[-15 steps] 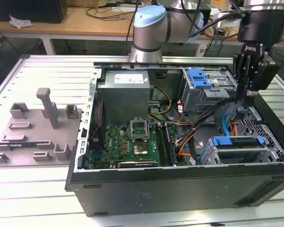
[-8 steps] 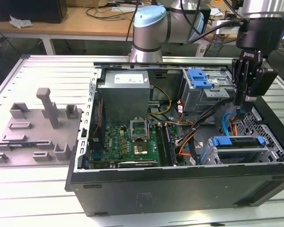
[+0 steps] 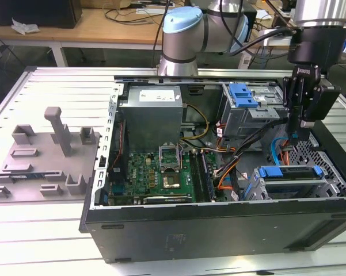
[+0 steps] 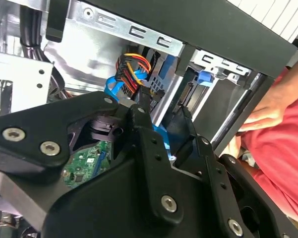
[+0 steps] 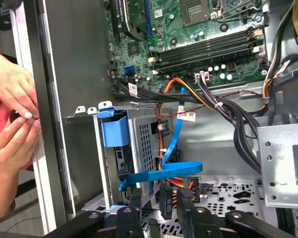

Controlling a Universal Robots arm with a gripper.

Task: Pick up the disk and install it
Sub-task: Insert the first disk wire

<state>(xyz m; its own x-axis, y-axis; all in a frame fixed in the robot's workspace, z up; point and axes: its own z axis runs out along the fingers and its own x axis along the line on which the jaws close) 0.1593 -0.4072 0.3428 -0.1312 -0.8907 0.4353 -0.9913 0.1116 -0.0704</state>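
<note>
The disk, silver metal in a bright blue bracket, sits in the drive cage at the front corner of the open computer case, on the exterior view's right. In the first wrist view its blue bracket end shows at the mouth of the cage. In the second wrist view a blue tab of it peeks from the cage. My gripper hangs inside the case just behind the cage, above the cables. Its black fingers stand apart with nothing between them, so the gripper is open.
A person's hands rest against the outside of the case wall beside the cage. Orange, black and blue cables run under the gripper. The grey power supply, motherboard, an upper bay with a blue latch and a grey fixture plate surround it.
</note>
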